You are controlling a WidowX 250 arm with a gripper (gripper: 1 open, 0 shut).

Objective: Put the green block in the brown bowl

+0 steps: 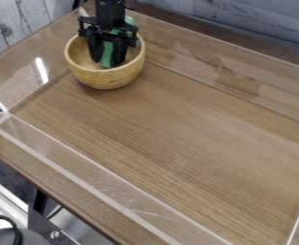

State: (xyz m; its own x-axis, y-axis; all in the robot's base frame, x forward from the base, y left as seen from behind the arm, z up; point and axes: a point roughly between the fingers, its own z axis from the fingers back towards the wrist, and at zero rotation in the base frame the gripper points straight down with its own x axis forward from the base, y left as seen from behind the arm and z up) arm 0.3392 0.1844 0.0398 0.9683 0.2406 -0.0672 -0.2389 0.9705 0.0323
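The brown bowl [104,72] sits at the far left of the wooden table. My gripper [107,53] reaches down into it from above, its dark fingers inside the rim. Between the fingers shows the green block [106,51], standing upright within the bowl. The gripper is shut on the block. Whether the block's lower end touches the bowl's bottom is hidden by the rim.
The wooden table top [178,124] is ringed by clear plastic walls [62,158]. A grey plank wall [11,24] stands behind the bowl at the left. Cables and a metal frame [18,225] show below the near left edge.
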